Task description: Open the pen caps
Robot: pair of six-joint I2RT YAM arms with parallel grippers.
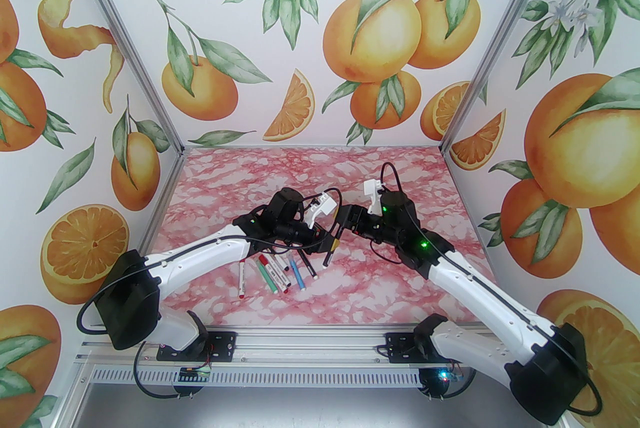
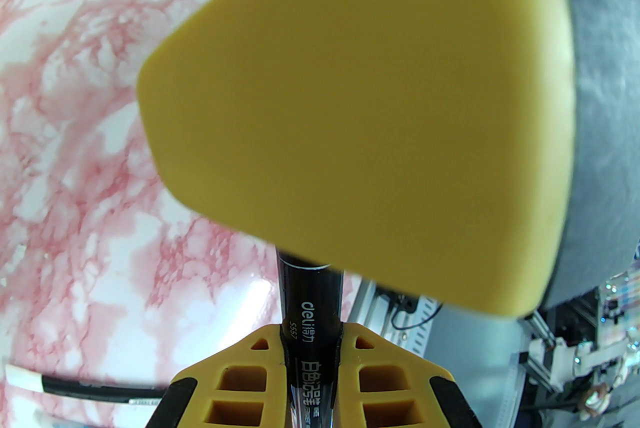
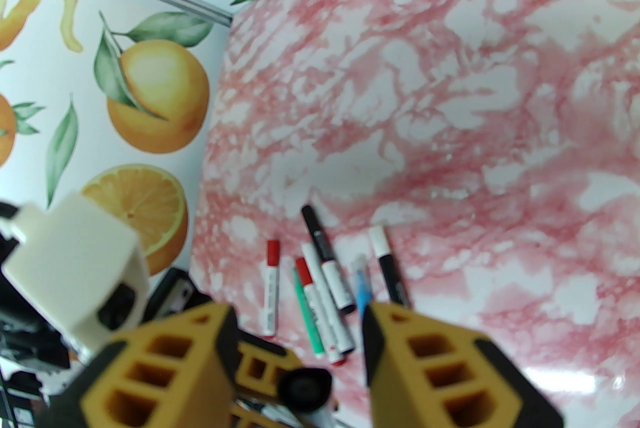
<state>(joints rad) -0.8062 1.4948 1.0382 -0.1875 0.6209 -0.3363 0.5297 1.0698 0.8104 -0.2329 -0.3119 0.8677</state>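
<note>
Two pincers meet over one pen. Of these, the left pincer (image 2: pixel 314 338) is clamped on the pen (image 2: pixel 310 311) along its barrel, with yellow fingers tight against both sides of the black printed shaft. The right pincer (image 3: pixel 297 316) has its jaws apart, one finger on each side of the pen's black end, which I take to be the cap (image 3: pixel 304 386). That end faces the right wrist camera head-on and a gap shows on either side of it, so nothing is gripped there yet. From the left wrist, a right finger pad (image 2: pixel 360 116) hides that end of the pen.

Judging by this, the step in hand is taking hold of the cap on the held pen. The next move calls for the right jaws to shut squarely on the cap alone, not on the barrel. Then comes a straight pull along the pen's length, away from the left pincer, which must hold firm.

The cap sits roughly centred between the right fingers, set back from their tips towards the palm.

Further out, seven loose pens (image 3: pixel 320 296) lie side by side on the table (image 1: pixel 300 176), below and just left of the held pen in the top view. Neither pincer touches them, and their caps look to be on.
</note>
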